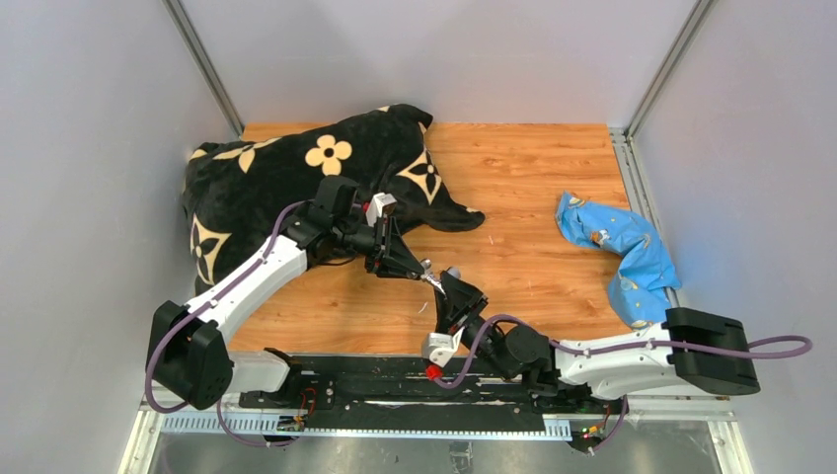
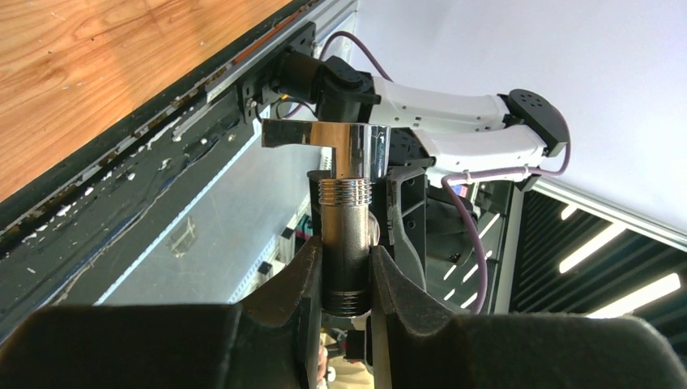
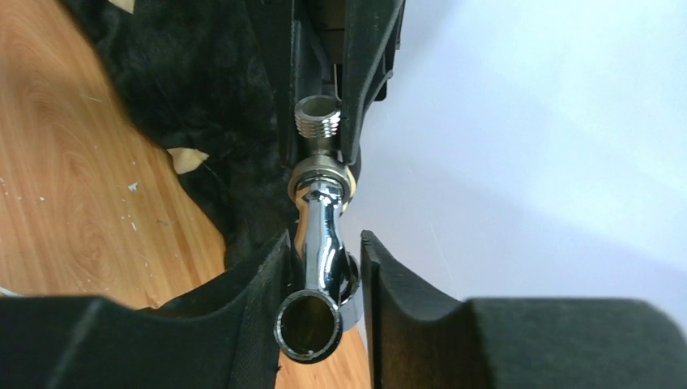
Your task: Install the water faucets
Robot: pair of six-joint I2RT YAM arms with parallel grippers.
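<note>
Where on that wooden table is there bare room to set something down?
The widest bare wood lies between the black blanket and the blue bag, out to the far edge. A smaller patch sits between the blanket and the black rail. It is crowded mid-table, where the left gripper and right gripper meet at the chrome faucet.

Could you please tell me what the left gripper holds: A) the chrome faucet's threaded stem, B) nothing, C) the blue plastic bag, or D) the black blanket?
A: in the left wrist view the left gripper pinches the chrome faucet by its threaded stem.
</note>
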